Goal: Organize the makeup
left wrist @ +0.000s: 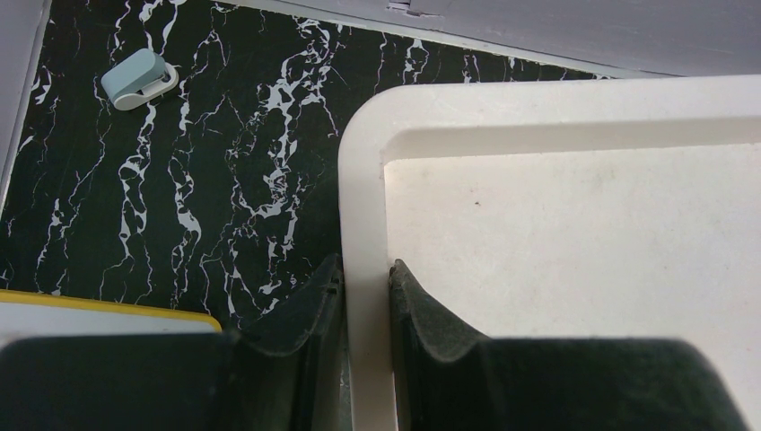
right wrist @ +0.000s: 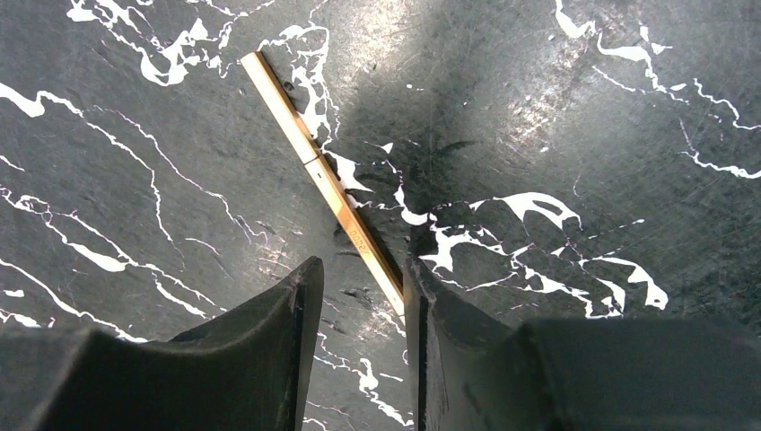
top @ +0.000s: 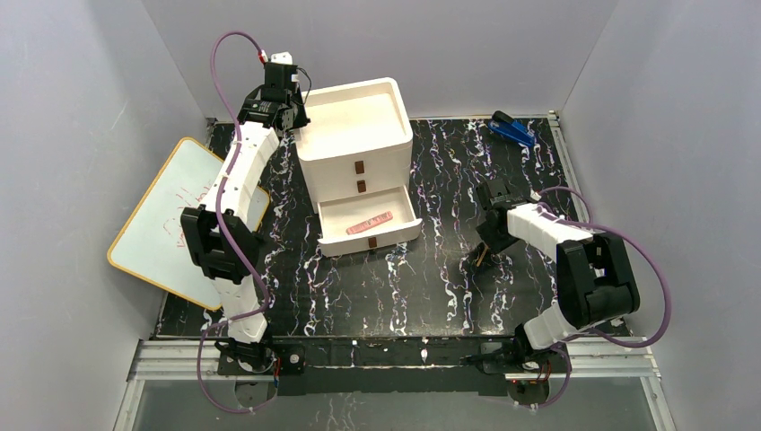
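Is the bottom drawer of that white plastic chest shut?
No, the white bottom drawer stands pulled out, a flat pink item lying inside.

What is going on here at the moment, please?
Two robot arms are organizing makeup. The left gripper pinches the rim of the white drawer unit. The right gripper is open over a thin stick on the table, one end between its fingers, not yet gripped. One drawer is open with a pink item inside.

Overhead view; close, downward wrist views
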Motion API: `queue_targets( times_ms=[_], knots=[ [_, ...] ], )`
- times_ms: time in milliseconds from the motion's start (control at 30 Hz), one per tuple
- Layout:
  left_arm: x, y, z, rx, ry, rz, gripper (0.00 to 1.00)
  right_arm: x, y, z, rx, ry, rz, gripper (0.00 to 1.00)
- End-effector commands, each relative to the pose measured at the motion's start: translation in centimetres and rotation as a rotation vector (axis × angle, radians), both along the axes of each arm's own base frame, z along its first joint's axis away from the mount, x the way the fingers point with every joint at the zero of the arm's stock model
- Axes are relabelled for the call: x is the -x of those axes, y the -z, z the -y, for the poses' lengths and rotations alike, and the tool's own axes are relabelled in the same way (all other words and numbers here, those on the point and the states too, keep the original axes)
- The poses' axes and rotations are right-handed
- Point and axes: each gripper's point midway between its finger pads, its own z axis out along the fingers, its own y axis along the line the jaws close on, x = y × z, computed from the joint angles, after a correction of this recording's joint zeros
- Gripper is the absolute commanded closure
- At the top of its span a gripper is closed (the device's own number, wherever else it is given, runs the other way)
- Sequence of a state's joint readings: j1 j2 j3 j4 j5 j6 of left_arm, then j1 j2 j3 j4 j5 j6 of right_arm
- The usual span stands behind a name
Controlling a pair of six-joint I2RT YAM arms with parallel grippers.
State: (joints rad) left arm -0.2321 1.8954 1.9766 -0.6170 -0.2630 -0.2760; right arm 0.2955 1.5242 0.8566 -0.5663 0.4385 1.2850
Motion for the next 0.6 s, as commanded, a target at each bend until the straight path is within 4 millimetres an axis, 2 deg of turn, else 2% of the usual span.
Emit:
queue_targets(
  times_ms=[0, 333, 433, 500, 567],
  knots=[
    [6.6, 10.4, 0.4, -0.044, 0.083, -0.453, 1.00, -0.3, -1.1, 0.5, 0.021, -0.005, 0.022, 0.54],
    [6.5, 10.0, 0.2, -0.052, 0.081, -0.446, 1.00, -0.2, 0.5, 0.3, 0.019, -0.019, -0.034, 0.57],
    [6.6, 10.0, 0.1, -0.055, 0.079, -0.449, 1.00, -0.2, 1.3, 0.0, 0.012, -0.030, -0.052, 0.62],
    [6.6, 10.1, 0.0, -0.059, 0.078, -0.450, 1.00, -0.2, 1.6, -0.2, 0.004, -0.034, -0.067, 0.69],
    [6.6, 10.1, 0.0, -0.062, 0.078, -0.450, 1.00, 0.0, 2.1, -0.5, -0.007, -0.038, -0.085, 0.86]
  ],
)
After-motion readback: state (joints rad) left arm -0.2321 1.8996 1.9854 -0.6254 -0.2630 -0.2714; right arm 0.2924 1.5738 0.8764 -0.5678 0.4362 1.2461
